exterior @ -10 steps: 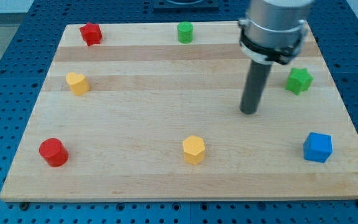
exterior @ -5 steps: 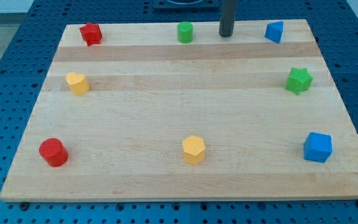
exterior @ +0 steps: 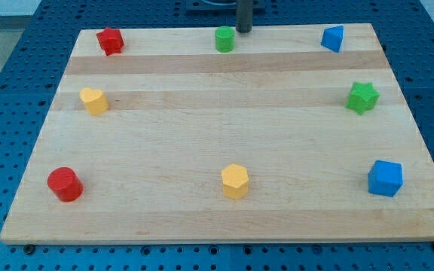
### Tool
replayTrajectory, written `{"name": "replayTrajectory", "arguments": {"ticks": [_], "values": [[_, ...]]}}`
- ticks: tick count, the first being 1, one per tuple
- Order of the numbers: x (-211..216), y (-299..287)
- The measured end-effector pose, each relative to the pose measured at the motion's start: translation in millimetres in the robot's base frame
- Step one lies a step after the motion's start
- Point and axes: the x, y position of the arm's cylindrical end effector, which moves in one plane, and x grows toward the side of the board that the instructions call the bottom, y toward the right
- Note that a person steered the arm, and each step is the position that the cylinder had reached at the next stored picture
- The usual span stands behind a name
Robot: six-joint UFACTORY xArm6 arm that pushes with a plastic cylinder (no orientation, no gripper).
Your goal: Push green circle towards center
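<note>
The green circle (exterior: 224,38) is a small green cylinder standing near the top edge of the wooden board (exterior: 224,150), a little left of the middle. My tip (exterior: 244,30) is at the board's top edge, just to the upper right of the green circle, with a small gap between them. Only the lowest part of the rod shows at the view's top.
A red block (exterior: 110,41) sits at the top left and a blue block (exterior: 333,38) at the top right. A green star (exterior: 362,97), a blue cube (exterior: 385,178), a yellow hexagon (exterior: 234,181), a red cylinder (exterior: 65,184) and a yellow block (exterior: 93,100) ring the board.
My tip went from the board's right middle up to the top edge, then left towards the green circle. No block has moved.
</note>
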Motion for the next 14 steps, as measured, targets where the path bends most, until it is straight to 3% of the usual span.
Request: {"name": "replayTrajectory", "arguments": {"ticks": [2, 5, 8, 14], "values": [[2, -35], [15, -21], [22, -46], [109, -12]]}}
